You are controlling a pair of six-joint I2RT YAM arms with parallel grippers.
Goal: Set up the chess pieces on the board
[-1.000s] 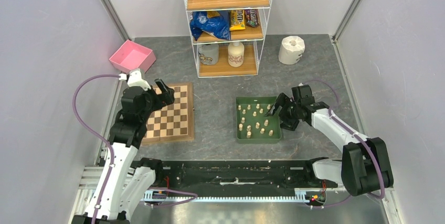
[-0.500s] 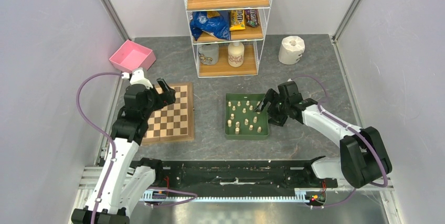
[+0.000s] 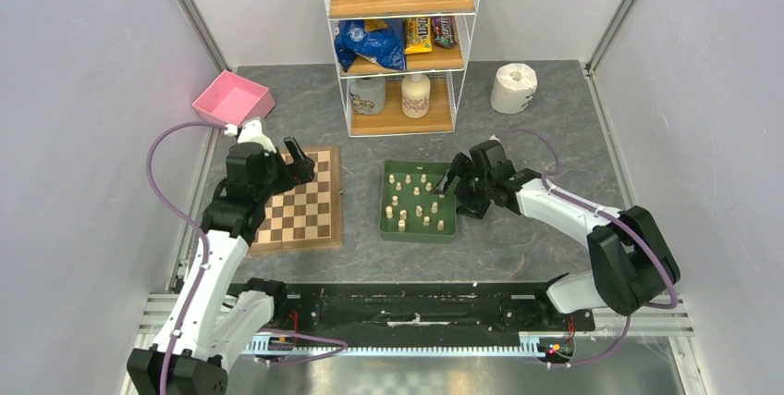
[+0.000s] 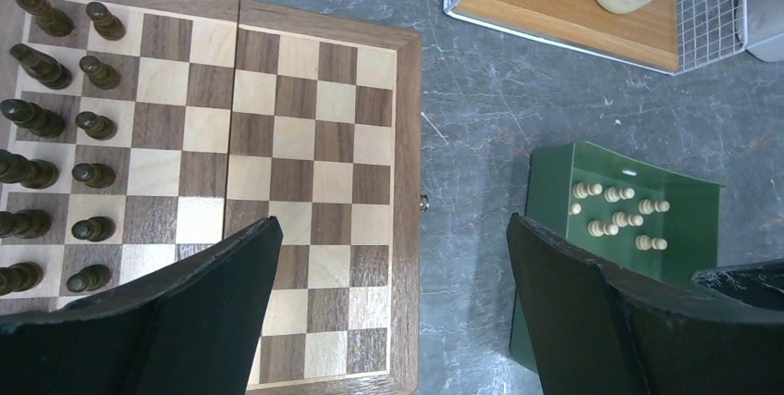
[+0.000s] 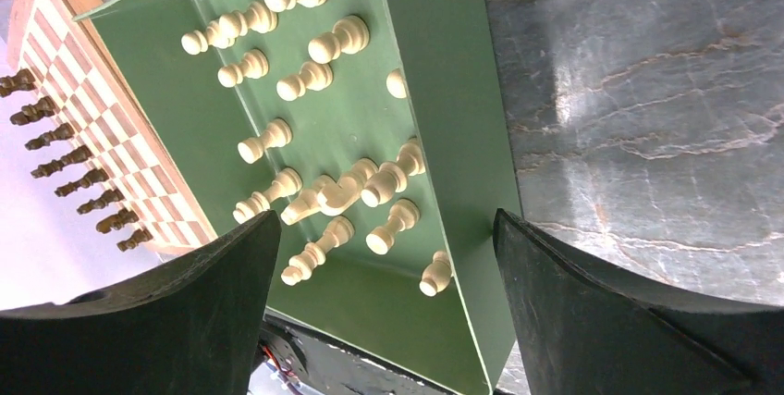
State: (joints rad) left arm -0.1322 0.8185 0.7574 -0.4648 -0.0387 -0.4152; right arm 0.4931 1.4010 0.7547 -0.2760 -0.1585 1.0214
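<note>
The board [image 3: 310, 215] lies at the left, with dark chess pieces [image 4: 42, 117] standing in two files along its left side. The cream chess pieces [image 3: 416, 203] stand and lie in a green tray [image 3: 418, 237] right of the board. My right gripper [image 3: 459, 190] is open and straddles the tray's right wall [image 5: 444, 90]. One of its fingers hangs over the cream pieces [image 5: 324, 187]; the other is outside, against the wall. My left gripper [image 3: 285, 164] hovers open above the board's far right part [image 4: 319, 182], holding nothing.
A pink bin [image 3: 233, 99] sits at the back left. A wire shelf [image 3: 402, 53] with jars and snack bags stands behind the board and tray. A paper roll [image 3: 513, 88] is at the back right. Grey walls close in both sides.
The green tray has slid left toward the board along with my right gripper. My left arm has sunk slightly lower over the board.
</note>
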